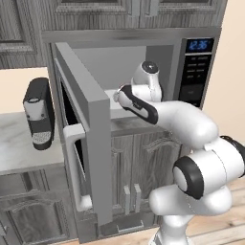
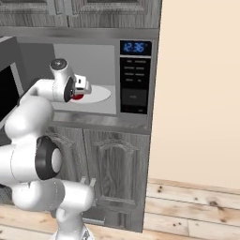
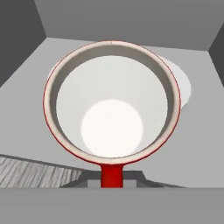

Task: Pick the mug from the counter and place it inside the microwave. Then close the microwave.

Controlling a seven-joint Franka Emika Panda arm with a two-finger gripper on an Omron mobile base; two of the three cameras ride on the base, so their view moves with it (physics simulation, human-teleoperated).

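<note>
The round red mug [image 3: 112,105], smooth and white inside, stands upright with its mouth upward over the pale turntable [image 2: 101,93] inside the open grey microwave [image 2: 136,75]; whether the gripper [image 2: 80,89] clamps it, I cannot tell.

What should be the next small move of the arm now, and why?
Probably lower the mug a little onto the round white plate inside the microwave, then open the fingers. The hand view looks straight down into the mug, with the plate under it, so it seems to be over the plate already. The microwave door stands wide open, so closing comes afterwards.
</note>
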